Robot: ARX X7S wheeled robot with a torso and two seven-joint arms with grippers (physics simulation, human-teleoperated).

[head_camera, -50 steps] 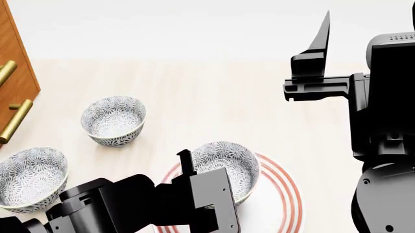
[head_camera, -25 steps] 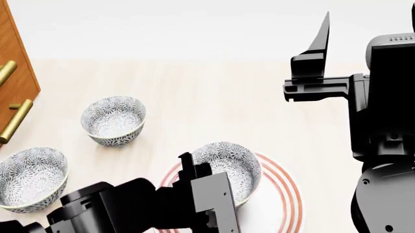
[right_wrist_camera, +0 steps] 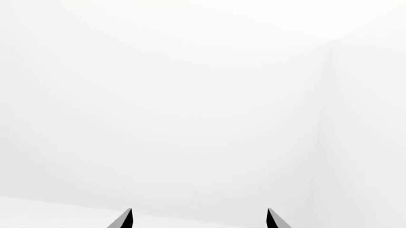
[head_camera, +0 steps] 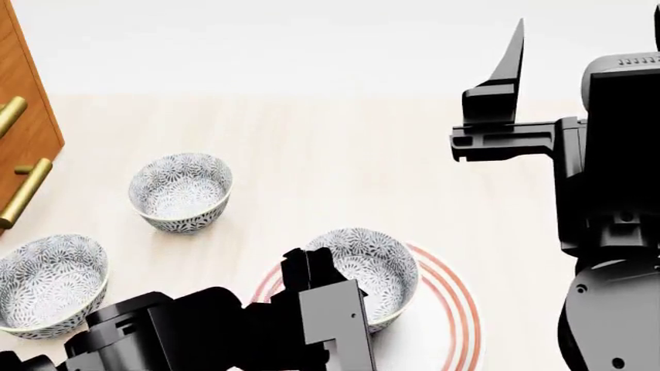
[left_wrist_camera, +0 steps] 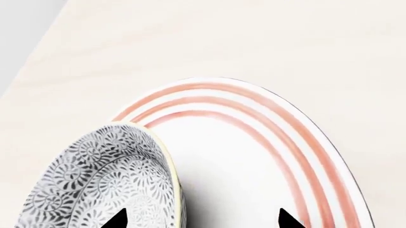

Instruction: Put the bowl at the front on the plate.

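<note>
Drawn back toward you since the earlier frame, your left pincer (head_camera: 309,270) gapes wide, straddling the rim of the bowl (head_camera: 365,270) on the plate (head_camera: 446,313); next, withdraw clear.

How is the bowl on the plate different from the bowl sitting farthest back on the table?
The bowl on the plate rests on red-ringed china, the left gripper at its rim; the far bowl stands on bare table, untouched by any gripper. Both are upright and share the grey-blue floral pattern and similar size.
</note>
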